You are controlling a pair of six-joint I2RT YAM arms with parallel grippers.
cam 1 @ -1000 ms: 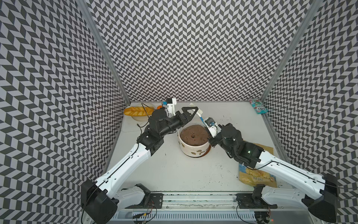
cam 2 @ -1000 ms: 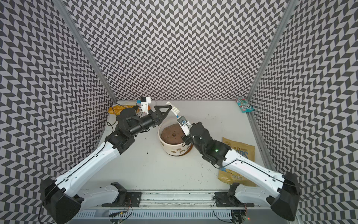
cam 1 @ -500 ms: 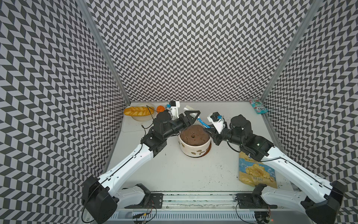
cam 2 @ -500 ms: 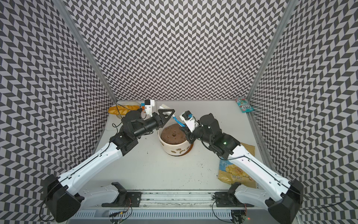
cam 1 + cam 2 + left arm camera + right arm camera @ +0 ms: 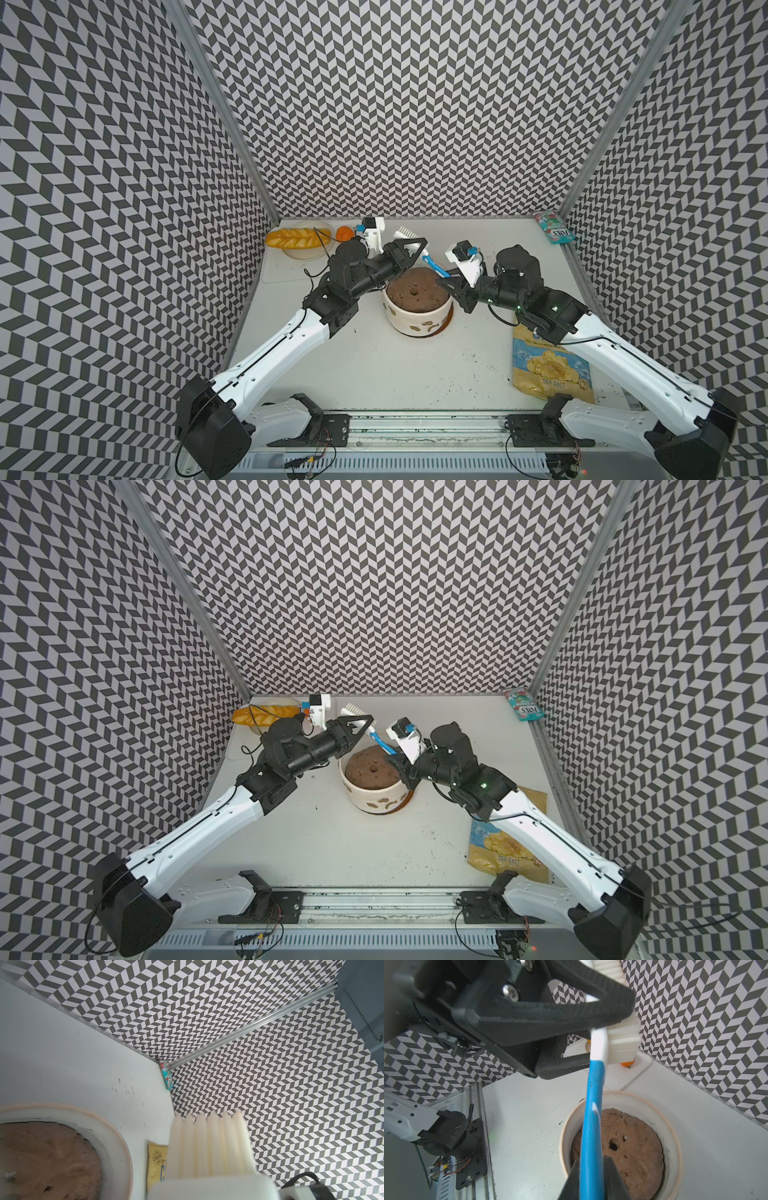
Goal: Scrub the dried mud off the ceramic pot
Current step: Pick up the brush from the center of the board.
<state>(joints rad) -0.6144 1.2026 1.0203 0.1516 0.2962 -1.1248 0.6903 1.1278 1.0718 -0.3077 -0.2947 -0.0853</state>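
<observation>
Zigzag-patterned walls [image 5: 415, 104] box in a pale desk [image 5: 374, 365]. The pot [image 5: 404, 319] stands upright at the middle of the desk on a brown saucer, between the two arms and full of soil [image 5: 633, 1147]. The dried mud [image 5: 424, 323] shows as brown blotches on the pot's outer wall, on the side facing the arm bases. Above the far rim a brush [image 5: 592, 1105] spans from one arm to the other, so the step looks like a handover. The left fingers [image 5: 560, 1016] are clamped on its white neck just beside the bristles [image 5: 207, 1142]. The right fingers [image 5: 612, 1178] flank the tail of the blue handle, and you cannot tell whether they pinch it or merely touch it. Do not pull the right arm away until the left grip is plainly firm, then draw it straight back along the handle so the brush does not twist. A hold this close to the bristles should give you good pressure. Plan to bring the bristles round flat against the near wall, leaving the right fingers free to steady the rim.
</observation>
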